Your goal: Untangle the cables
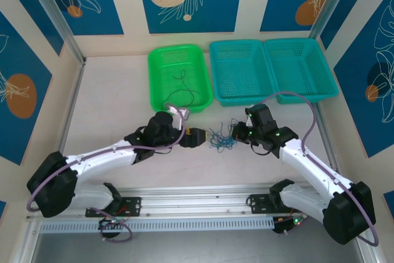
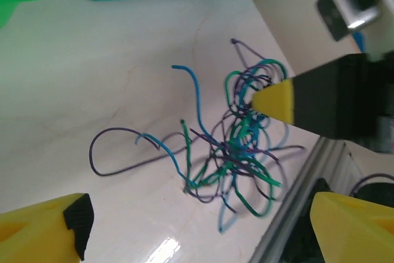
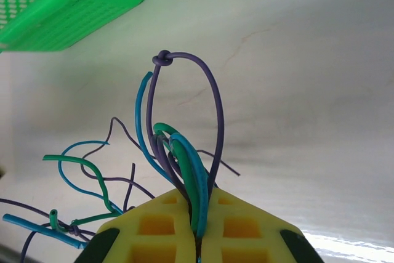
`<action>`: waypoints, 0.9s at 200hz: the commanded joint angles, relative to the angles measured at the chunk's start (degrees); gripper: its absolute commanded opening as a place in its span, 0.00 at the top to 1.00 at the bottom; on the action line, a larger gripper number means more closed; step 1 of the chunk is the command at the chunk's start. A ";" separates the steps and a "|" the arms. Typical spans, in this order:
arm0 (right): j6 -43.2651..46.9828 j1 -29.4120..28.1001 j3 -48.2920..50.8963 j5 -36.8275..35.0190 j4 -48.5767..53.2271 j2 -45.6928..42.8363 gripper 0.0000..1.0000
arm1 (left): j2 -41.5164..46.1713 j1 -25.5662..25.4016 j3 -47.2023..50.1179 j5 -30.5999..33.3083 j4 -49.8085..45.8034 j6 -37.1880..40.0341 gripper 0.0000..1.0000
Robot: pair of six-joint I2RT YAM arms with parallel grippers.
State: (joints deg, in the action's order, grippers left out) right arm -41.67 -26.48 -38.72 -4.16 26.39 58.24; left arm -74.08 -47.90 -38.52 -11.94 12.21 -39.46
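From above, the cables (image 1: 221, 140) lie mid-table (image 1: 111, 106), between the left gripper (image 1: 196, 138) and the right gripper (image 1: 237, 135). Left wrist: its fingers (image 2: 43, 229) are spread wide, probably to take a strand. Right wrist: the fingers (image 3: 160, 226) clamp several strands, probably to anchor the tangle.

Lower ends of cables (image 3: 184, 164) lost inside the pinched right gripper (image 3: 198, 204), left gripper (image 2: 197, 206) fingertips cropped at the bottom edge, overhead strands too small to separate.
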 commanded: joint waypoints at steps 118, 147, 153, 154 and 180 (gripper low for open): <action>-3.90 -5.01 -2.56 -6.32 1.73 1.09 1.00 | -4.51 -0.36 0.27 4.79 5.14 -6.81 1.00; -4.16 -4.30 -1.97 -6.75 1.88 1.09 1.00 | -0.46 -0.26 0.99 8.23 1.11 -5.50 1.00; -4.20 -4.20 -1.89 -6.69 1.89 1.09 1.00 | 0.16 -0.27 1.08 8.63 0.60 -5.20 1.00; -4.21 -4.20 -1.89 -6.67 1.90 1.09 1.00 | 0.30 -0.27 1.12 8.66 0.57 -5.19 1.00; -3.94 -4.11 -1.63 -5.08 1.03 1.17 1.00 | 2.00 -0.21 1.93 9.22 0.95 -5.00 0.61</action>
State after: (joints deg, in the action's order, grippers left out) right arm -45.36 -31.18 -41.04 -8.62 26.68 59.20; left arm -74.04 -47.92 -38.15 -5.39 15.14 -45.84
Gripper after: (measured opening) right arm 0.077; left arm 0.234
